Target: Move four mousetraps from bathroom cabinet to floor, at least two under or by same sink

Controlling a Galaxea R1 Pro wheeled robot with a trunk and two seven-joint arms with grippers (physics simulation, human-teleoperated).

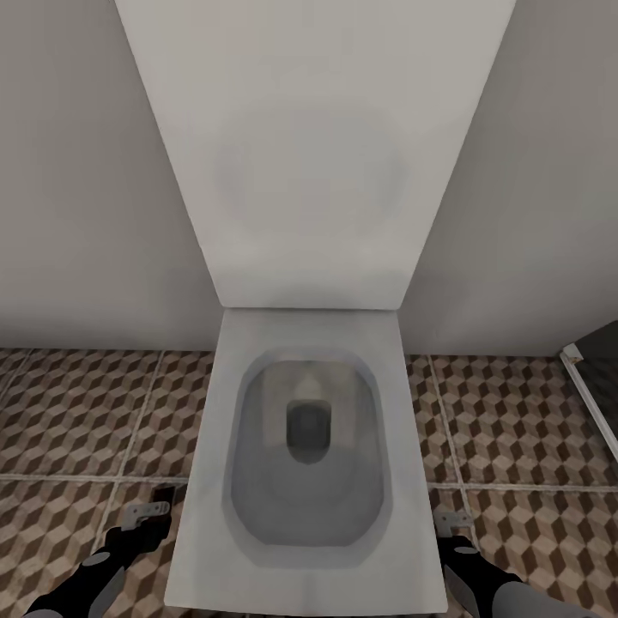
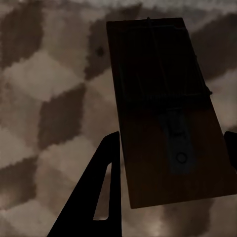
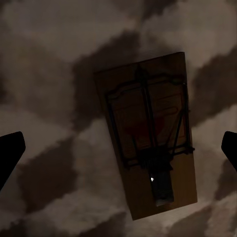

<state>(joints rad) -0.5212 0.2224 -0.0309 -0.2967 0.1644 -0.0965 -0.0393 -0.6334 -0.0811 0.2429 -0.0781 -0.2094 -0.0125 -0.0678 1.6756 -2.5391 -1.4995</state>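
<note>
One mousetrap is held above the bathroom floor between the fingers of the left gripper. A second mousetrap lies flat on the same cube-patterned tiles beneath the right gripper, whose fingers stand wide apart and clear of it, so that trap appears released. In the head view both grippers sit low at either flank of a white toilet against the wall.

Judgement: the placing step is in hand. The sink is not identifiable here; the next move calls for confirming two traps lie beside it.
</note>
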